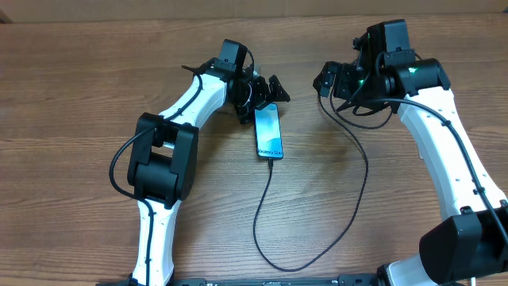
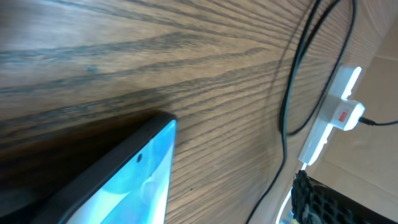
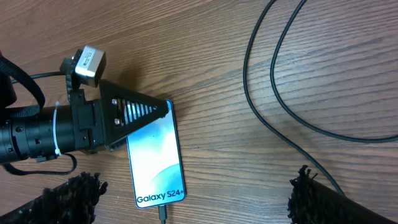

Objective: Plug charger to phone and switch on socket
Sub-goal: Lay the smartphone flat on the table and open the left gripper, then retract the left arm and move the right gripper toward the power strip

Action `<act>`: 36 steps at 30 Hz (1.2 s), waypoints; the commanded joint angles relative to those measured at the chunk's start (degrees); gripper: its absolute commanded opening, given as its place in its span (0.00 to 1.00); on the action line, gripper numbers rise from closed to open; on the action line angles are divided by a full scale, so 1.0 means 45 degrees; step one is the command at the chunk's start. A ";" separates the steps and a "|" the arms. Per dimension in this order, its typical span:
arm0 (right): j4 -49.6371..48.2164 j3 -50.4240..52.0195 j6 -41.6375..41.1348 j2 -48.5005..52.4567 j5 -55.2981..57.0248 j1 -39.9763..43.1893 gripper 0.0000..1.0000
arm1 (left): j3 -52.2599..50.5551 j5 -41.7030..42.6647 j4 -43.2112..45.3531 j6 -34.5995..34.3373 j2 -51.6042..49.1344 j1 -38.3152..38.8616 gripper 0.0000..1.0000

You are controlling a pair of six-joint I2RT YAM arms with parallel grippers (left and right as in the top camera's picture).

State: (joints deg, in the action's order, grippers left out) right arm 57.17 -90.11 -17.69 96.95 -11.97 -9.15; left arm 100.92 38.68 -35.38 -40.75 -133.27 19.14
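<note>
a: where's the phone?

b: the phone lies flat on the worktop, screen up and lit pale blue, about midway between the two arms. the right wrist view shows dark lettering near its lower end.

a: and the charger?

b: the charger runs as a thin black line from the phone's bottom edge, where its tip meets the phone. it loops toward the near side of the worktop and curves back up toward the right arm.

a: what are the left jaws doing?

b: the left jaws are at the phone's top end and spread apart, gripping nothing. from the right wrist camera one black triangular finger reaches over the phone's top corner. in the left wrist view bare wood shows between the phone's edge and the other finger.

a: right jaws?

b: the right jaws are wide open and empty. their two dark fingers sit at the bottom corners of that view, far apart.

a: can you see the socket?

b: only from the left wrist: the socket is a white strip with a red-marked part, past the cable. i cannot tell whether it is switched on.
</note>
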 commanded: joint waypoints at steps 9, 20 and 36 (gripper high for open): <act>0.0005 -0.0136 0.0151 -0.0350 0.0126 0.0000 1.00 | -0.0126 -0.2370 -0.1321 0.0345 -0.0282 -0.0437 1.00; 0.0010 -0.0136 0.0151 -0.0350 0.0131 0.0000 1.00 | -0.0126 -0.2686 -0.1802 0.0923 -0.0282 -0.0520 1.00; 0.0049 -0.0136 0.0141 -0.0350 0.0238 0.0000 1.00 | -0.0068 -0.5178 -0.3653 0.4318 0.2191 -0.0889 1.00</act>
State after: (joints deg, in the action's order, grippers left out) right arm 57.45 -90.11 -17.72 96.97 -11.60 -9.13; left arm 101.23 24.32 -50.39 -26.24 -129.32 16.29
